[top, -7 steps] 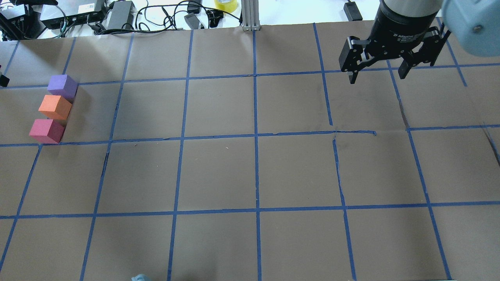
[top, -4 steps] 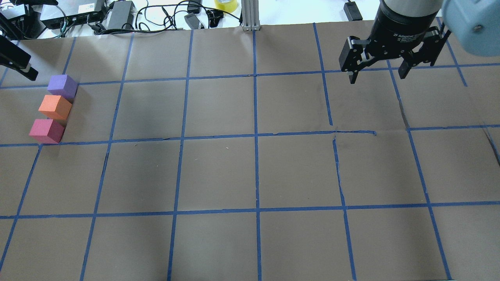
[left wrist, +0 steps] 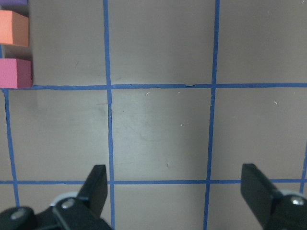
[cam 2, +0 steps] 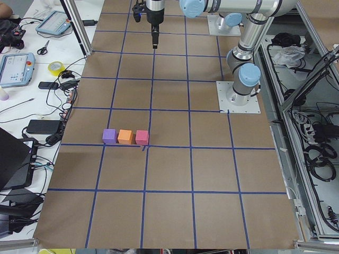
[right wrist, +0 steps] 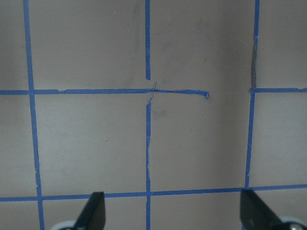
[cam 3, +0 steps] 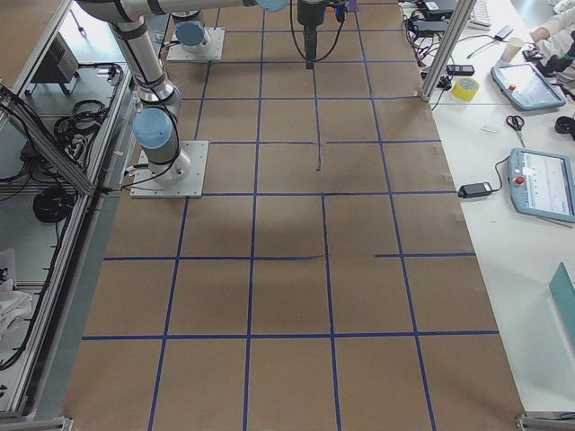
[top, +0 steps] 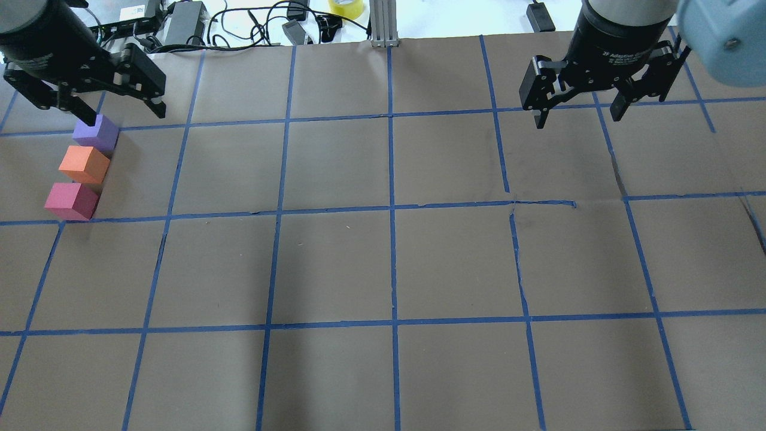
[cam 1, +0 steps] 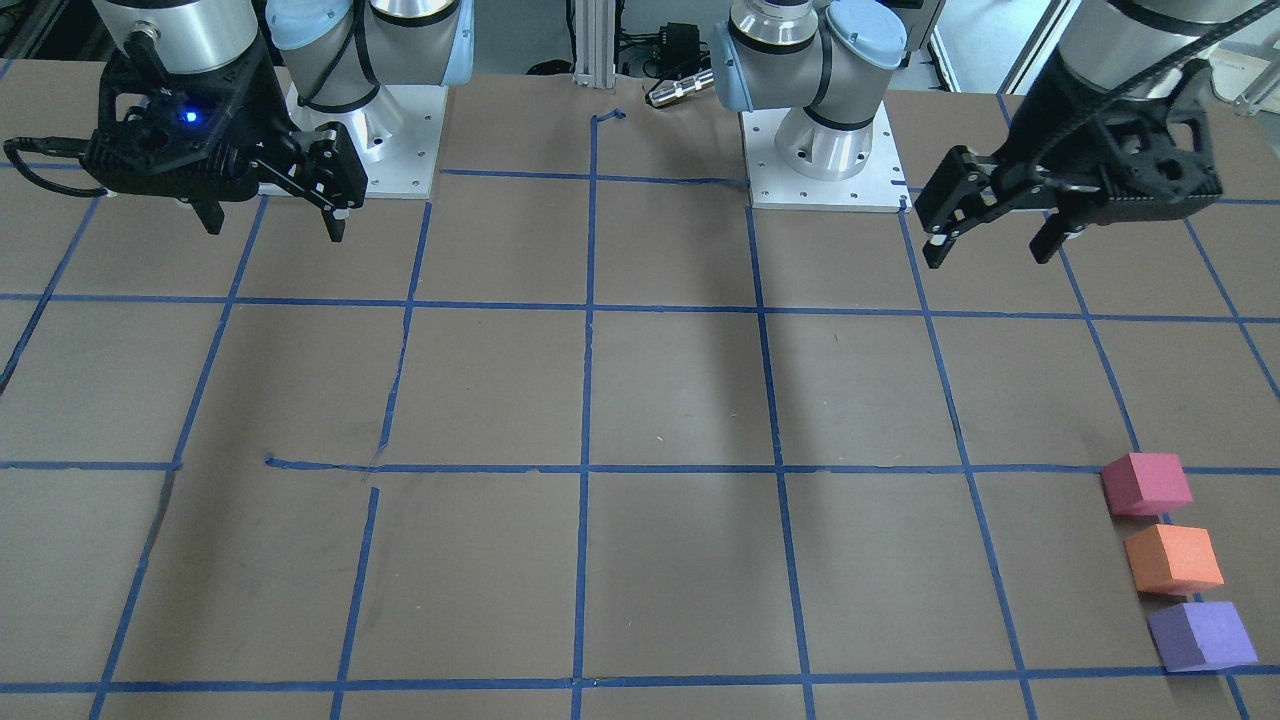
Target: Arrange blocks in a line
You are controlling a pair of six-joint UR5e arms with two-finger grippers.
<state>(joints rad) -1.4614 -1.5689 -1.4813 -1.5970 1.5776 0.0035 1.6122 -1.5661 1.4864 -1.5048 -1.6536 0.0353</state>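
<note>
Reading the white print on the collar of the right gripper [top: 578, 120], I made out "2F Adaptive" and nothing past it; the rest was too small. Its jaws stood wide apart and held nothing. The left gripper [top: 125, 115] was likewise spread and bare, held above the table and clear of the blocks.

The purple block [top: 96, 133], orange block [top: 84, 164] and red-pink block [top: 70, 201] lay in a close row at the table's left end. The purple one was farthest from the robot, and the red-pink one sat against a tape line.

The table [top: 335, 263] was covered in brown paper, marked into squares with blue tape [top: 392, 209] that was torn and misaligned right of centre. Beyond the far edge I saw an aluminium post [top: 383, 24], a yellow tape roll [top: 346, 6], black cables [top: 251, 27], a pair of scissors [cam 3: 514, 123] and a handheld screen unit [cam 3: 541, 184].
</note>
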